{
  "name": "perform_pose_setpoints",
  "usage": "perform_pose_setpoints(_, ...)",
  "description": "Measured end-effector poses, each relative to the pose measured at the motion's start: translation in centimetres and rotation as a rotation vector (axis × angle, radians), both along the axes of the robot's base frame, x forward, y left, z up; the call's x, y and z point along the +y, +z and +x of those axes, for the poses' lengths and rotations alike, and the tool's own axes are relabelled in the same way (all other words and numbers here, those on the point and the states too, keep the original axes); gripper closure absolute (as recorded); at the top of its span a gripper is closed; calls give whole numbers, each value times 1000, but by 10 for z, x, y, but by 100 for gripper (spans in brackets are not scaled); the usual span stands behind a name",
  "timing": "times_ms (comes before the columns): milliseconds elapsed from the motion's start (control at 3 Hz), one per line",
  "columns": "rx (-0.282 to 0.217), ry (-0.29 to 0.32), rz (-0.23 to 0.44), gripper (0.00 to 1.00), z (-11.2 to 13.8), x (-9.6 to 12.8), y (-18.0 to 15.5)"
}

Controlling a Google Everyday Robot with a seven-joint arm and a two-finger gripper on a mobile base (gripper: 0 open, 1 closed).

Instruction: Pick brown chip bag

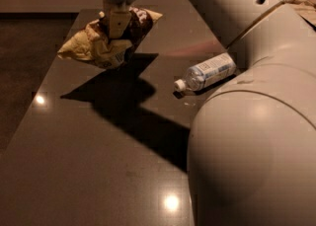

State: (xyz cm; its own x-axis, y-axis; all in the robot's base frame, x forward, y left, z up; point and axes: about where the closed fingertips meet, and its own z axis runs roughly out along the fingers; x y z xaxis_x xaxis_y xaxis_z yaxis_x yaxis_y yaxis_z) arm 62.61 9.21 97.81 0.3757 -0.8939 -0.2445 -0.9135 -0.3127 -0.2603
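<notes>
The brown chip bag (96, 42), crinkled with pale yellow edges and a brown centre, hangs in the air above the dark table (98, 161). It casts a large shadow on the tabletop below it. My gripper (117, 25) comes down from the top of the camera view and is shut on the brown chip bag at its middle. One pale finger (118, 20) shows in front of the bag. The bag's lettering is partly hidden by folds.
A clear plastic water bottle (206, 72) lies on its side on the table to the right of the bag, cap toward the left. My large pale arm (256, 121) fills the right side of the view. The table's left edge runs beside dark floor.
</notes>
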Motion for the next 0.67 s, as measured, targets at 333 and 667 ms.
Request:
perform_pose_setpoints(333, -16, -1, 66, 100, -6, -11, 30)
perform_pose_setpoints(667, -37, -3, 97, 100, -1, -6, 36)
